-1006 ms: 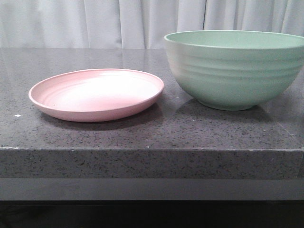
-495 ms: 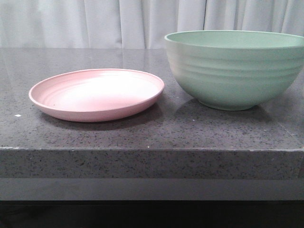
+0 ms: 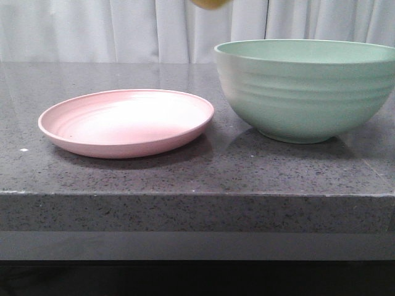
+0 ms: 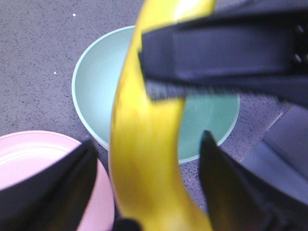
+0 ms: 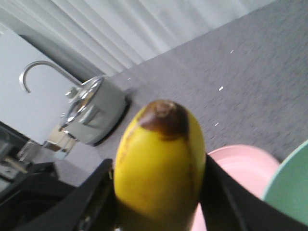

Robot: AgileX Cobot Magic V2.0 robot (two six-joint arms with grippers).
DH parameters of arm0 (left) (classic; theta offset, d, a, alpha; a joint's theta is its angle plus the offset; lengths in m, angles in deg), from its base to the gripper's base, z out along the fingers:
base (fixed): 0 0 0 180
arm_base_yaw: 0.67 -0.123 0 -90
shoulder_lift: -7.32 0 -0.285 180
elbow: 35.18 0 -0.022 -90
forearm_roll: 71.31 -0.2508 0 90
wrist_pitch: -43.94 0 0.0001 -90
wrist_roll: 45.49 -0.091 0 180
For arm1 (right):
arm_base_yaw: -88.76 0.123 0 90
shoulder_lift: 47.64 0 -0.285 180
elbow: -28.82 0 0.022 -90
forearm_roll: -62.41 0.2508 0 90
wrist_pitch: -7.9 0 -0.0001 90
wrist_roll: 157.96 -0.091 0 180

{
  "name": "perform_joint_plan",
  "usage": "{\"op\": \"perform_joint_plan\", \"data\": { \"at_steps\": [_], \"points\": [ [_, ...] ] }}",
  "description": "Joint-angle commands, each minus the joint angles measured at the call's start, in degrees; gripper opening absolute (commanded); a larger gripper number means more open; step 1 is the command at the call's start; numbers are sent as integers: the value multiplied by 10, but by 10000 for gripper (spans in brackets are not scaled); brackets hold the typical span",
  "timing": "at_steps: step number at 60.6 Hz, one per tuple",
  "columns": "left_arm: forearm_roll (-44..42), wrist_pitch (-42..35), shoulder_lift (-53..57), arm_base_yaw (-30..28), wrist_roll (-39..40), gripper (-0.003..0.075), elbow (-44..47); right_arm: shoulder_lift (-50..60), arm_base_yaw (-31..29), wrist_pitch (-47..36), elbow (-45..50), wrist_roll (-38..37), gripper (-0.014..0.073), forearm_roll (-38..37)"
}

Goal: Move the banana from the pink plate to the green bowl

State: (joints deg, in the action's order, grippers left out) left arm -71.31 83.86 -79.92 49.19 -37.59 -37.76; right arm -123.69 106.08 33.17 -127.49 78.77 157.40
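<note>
The banana (image 4: pixel 144 144) hangs in the air above the table, and only its tip (image 3: pixel 210 3) shows at the top edge of the front view. My right gripper (image 5: pixel 159 192) is shut on the banana (image 5: pixel 159 159), whose dark end points at the camera. My left gripper (image 4: pixel 148 142) is open, with the banana between its fingers and a gap on each side. In the left wrist view the right gripper's black fingers (image 4: pixel 216 53) clamp the banana higher up. The pink plate (image 3: pixel 68 132) is empty at the table's left. The green bowl (image 3: pixel 302 92) stands to its right, below the banana (image 4: pixel 96 82).
A silver lidded pot (image 5: pixel 91 113) stands on the table far off in the right wrist view. The grey stone table's front edge (image 3: pixel 197 194) runs across the front view. White curtains hang behind.
The banana's yellow tip has come into the top edge of the front view, between plate and bowl. The plate and the bowl have not moved.
</note>
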Motion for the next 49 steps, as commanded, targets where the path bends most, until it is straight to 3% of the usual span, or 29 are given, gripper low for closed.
{"op": "perform_joint_plan", "data": {
  "at_steps": [1,11,20,35,49],
  "points": [
    [-17,-34,20,3,2,576,-20,9,-14,-18,-46,49,96,-24],
    [-28,-34,20,3,2,576,-20,-20,-42,-69,-99,66,96,-202],
    [-29,-34,20,3,2,575,-20,-63,-51,-102,-118,66,96,-287],
    [-29,-34,20,3,2,575,-20,-163,-50,-98,-119,66,97,-295],
    [-29,-34,20,3,2,575,-20,-181,-50,-82,-119,66,101,-296]
  ]
}}
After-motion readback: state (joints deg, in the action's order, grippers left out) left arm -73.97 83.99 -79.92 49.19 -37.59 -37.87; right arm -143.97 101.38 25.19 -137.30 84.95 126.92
